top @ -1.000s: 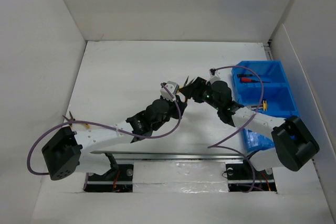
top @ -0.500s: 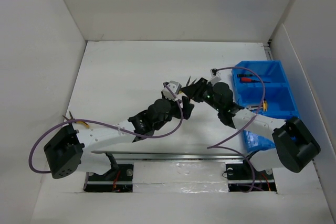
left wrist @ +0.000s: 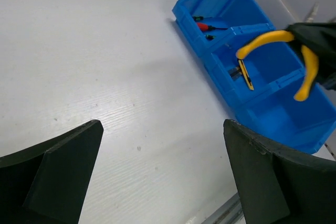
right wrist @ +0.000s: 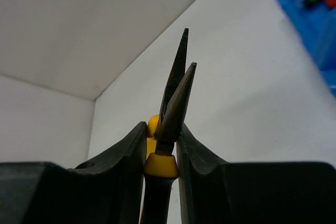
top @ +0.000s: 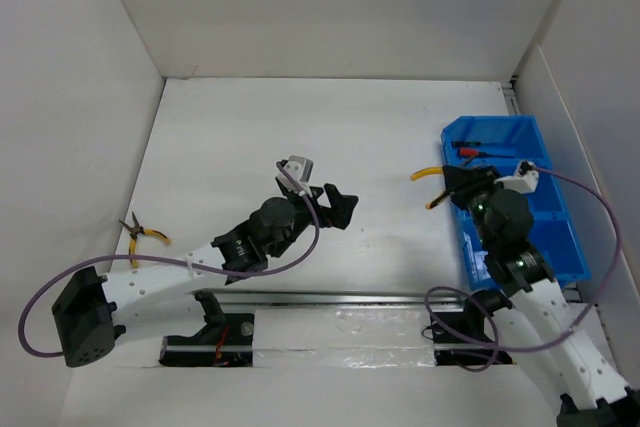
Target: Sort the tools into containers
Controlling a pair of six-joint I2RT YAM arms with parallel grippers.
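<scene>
My right gripper is shut on yellow-handled pliers, held in the air at the left wall of the blue bin. In the right wrist view the dark pliers jaws stick up from between the fingers. My left gripper stands open and empty over the table's middle, and its wrist view shows the pliers handles above the bin. A red screwdriver lies in the far compartment, and a yellow tool in the middle one. Other pliers lie at the table's left edge.
White walls close the table on the left, back and right. The bin stands against the right wall. A metal rail runs along the near edge between the arm bases. Purple cables loop from both arms.
The left gripper opened, let go of the pliers and drew back left. The right gripper closed on them and carried them right to the bin's edge.
</scene>
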